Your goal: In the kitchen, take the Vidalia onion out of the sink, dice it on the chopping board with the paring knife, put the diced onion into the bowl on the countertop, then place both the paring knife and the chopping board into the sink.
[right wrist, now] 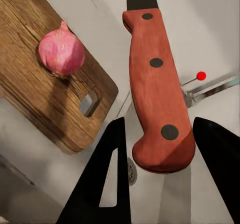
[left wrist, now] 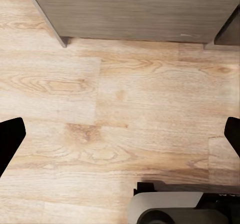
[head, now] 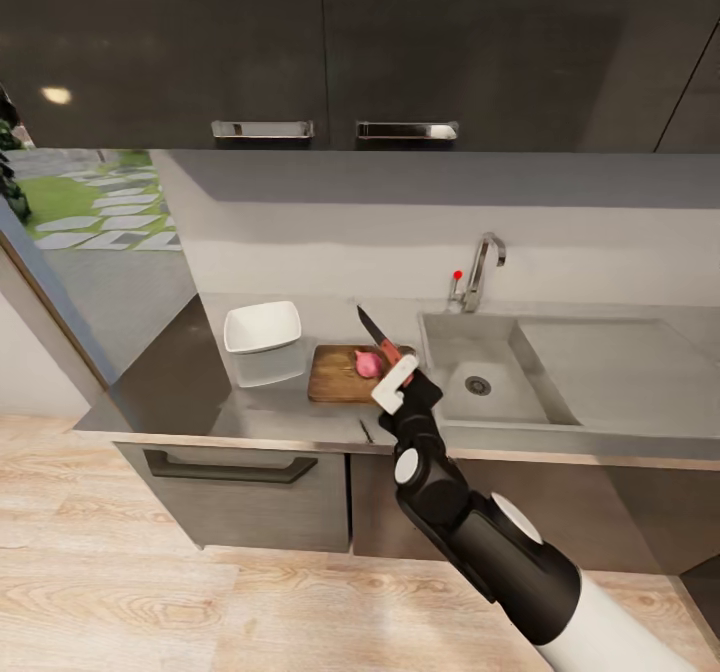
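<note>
**Knife in hand, onion on the board: stock at the cutting step**

Fingers of our right gripper (right wrist: 160, 169) sit closed on the butt of the paring knife (right wrist: 157, 84), one dark finger (right wrist: 107, 179) either side of the red-orange handle. The blade runs up and away from the grip, toward the upper left in the head view.

Vidalia onion (head: 368, 362): whole, resting on the chopping board (head: 335, 377), at the board's right end, near its small hole. It lies just left of the knife's handle and below the raised blade; we judge the next move to be swinging the blade left and down over it.

Bowl (head: 262, 327): centre left, on the countertop (head: 200, 392), just beside the board.

Sink (head: 500, 392): right of the board, basin showing its drain.

Our left gripper (left wrist: 120, 134) hangs over wooden floor, its dark tips at the frame edges, spread wide, holding nothing. The right arm is the nearer one.
</note>
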{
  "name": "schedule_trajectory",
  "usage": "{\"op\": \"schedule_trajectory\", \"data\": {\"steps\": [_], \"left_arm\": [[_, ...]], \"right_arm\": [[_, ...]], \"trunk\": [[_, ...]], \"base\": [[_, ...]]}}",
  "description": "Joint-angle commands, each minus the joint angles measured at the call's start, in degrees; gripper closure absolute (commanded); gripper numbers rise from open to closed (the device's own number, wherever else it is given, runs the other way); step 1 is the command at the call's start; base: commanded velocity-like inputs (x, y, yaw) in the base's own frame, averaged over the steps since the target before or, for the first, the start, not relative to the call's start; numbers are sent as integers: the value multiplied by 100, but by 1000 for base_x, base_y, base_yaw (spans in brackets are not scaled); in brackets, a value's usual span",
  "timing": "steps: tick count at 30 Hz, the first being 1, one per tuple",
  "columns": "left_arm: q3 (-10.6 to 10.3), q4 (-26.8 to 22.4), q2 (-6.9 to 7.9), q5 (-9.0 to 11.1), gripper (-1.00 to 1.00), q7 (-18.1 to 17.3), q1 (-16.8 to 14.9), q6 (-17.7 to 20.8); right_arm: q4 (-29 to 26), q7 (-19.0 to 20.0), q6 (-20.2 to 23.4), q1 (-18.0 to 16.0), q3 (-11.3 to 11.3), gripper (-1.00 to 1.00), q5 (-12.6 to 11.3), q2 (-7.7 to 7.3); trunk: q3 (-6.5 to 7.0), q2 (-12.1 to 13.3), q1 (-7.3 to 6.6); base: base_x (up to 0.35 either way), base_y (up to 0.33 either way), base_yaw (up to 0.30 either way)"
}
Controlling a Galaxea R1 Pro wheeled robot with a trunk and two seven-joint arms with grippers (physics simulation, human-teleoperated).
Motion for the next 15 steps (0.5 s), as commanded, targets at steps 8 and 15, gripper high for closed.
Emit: {"op": "schedule_trajectory", "data": {"steps": [8, 15], "left_arm": [[-9, 0, 3, 59, -100, 8, 1, -9], [-9, -2, 3, 59, -100, 8, 1, -9]], "right_arm": [[12, -75, 32, -5, 506, 100, -38, -82], [103, -75, 26, -5, 525, 100, -40, -96]], "trunk": [[-9, -9, 3], [-9, -9, 3]], "base": [[0, -2, 0], [0, -2, 0]]}}
